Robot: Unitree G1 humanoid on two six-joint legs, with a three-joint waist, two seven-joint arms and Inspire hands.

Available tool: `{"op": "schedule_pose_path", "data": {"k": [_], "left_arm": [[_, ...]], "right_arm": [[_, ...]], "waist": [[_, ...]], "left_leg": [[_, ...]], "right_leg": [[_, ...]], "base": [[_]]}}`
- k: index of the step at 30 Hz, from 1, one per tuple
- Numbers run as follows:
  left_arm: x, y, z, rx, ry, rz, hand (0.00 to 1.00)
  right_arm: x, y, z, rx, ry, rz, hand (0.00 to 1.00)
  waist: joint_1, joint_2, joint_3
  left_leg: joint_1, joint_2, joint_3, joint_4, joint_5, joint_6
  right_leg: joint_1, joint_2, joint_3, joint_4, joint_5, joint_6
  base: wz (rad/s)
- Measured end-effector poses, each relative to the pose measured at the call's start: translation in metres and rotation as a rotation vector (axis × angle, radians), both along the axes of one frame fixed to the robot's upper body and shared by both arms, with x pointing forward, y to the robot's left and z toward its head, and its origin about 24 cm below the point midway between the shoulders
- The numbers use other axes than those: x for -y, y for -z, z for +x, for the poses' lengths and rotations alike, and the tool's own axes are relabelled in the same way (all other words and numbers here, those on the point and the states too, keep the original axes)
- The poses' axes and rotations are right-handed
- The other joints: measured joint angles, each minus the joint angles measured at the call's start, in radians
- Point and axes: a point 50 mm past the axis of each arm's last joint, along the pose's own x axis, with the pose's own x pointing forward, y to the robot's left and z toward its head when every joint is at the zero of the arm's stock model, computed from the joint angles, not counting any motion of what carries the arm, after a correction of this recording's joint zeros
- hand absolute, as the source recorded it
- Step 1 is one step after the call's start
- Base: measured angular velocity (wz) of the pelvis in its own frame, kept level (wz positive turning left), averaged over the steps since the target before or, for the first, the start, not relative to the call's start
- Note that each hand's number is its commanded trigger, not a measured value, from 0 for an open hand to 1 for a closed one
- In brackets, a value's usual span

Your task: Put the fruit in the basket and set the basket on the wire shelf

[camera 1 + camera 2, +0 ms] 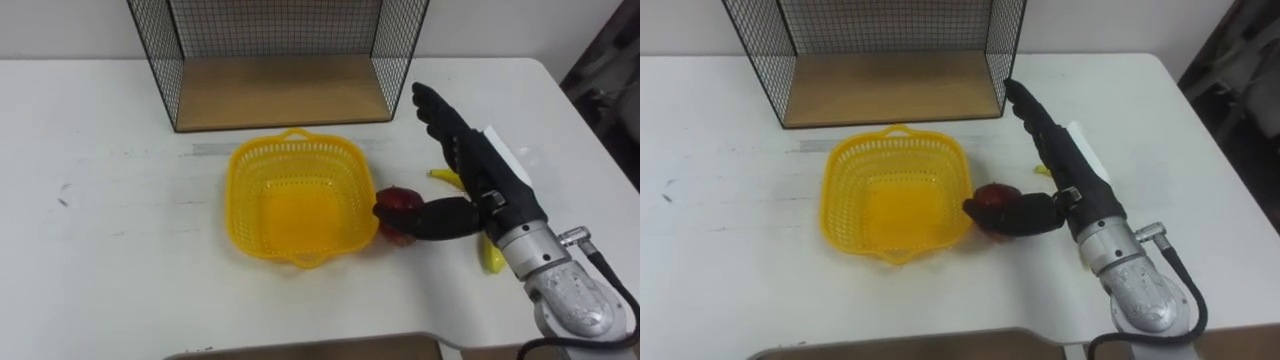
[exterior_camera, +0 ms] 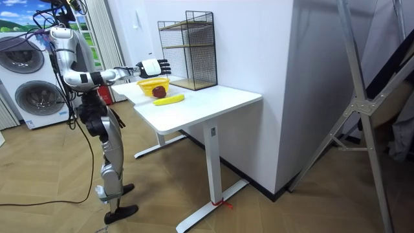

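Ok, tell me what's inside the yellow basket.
Nothing: the mesh floor of the basket shows whole, uncovered. The red apple lies outside on the table by its right wall, with the thumb of the open right hand above it. The banana lies under that hand, mostly hidden.

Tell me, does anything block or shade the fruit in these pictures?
Left eye view: the right hand hides most of the banana, and its thumb crosses the red apple. Room view: both fruit show unblocked by the yellow basket. Only soft shadows, no glare, in either.

White desk (image 2: 213,97) against white wall (image 2: 259,39), wood-plank floor (image 2: 259,207), washing machines (image 2: 32,97), metal frame (image 2: 362,103) at room view's right.
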Motion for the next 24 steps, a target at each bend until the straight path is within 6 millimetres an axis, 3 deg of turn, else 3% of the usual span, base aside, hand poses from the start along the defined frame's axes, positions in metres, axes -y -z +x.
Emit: {"op": "schedule_pose_path", "data": {"k": [24], "left_arm": [[-0.0001,-0.0010,0.0009,0.009,0.010,0.004,0.00]], "right_arm": [[0.0019,0.0053,-0.0024,-0.049,-0.011,-0.012,0.00]], "waist": [[-0.003,-0.002,-0.0010]], "left_leg": [[0.000,0.000,0.001,0.003,0.000,0.000]], "right_leg": [[-0.001,0.000,0.000,0.001,0.001,0.000]], "base": [[0.00]]}}
